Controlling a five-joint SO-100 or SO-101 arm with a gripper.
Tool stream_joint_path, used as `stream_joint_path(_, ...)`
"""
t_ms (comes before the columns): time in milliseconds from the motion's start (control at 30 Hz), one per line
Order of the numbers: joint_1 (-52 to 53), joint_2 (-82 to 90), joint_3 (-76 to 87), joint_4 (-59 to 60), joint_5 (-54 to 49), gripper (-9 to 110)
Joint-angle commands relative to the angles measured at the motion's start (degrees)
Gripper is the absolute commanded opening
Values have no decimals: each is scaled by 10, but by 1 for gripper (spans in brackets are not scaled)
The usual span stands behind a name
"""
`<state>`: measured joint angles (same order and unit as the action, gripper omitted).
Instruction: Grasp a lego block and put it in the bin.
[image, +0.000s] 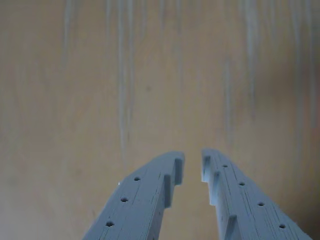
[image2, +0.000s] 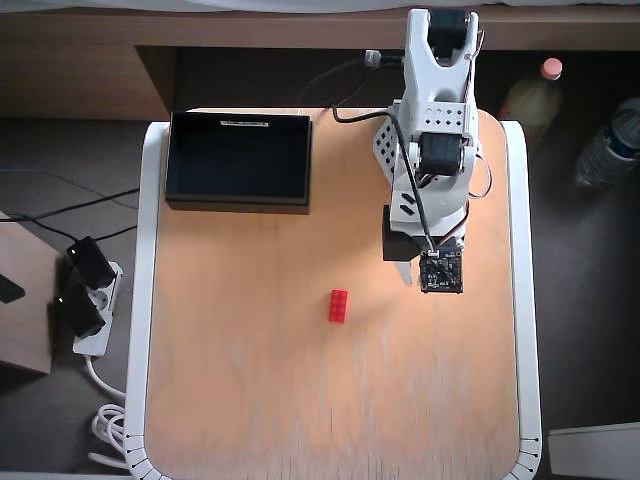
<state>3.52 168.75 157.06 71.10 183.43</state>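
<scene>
Nothing done: your fingers (image: 193, 156) stand slightly apart, empty; brick (image2: 338, 306) lies mid-worktop, bin (image2: 238, 158) empty.

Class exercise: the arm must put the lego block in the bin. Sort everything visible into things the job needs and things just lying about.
Needed for the job:
lego block
bin
gripper
table

Just lying about:
two bottles on the floor beside the table
power strip and cables on the floor
</scene>
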Motion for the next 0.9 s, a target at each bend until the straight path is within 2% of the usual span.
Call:
stream_joint_path(0,9,-75,-137,-16,8,0)
stream_joint_path(567,69,-308,-347,-15,33,0)
stream_joint_path(867,110,-448,-467,53,64,0)
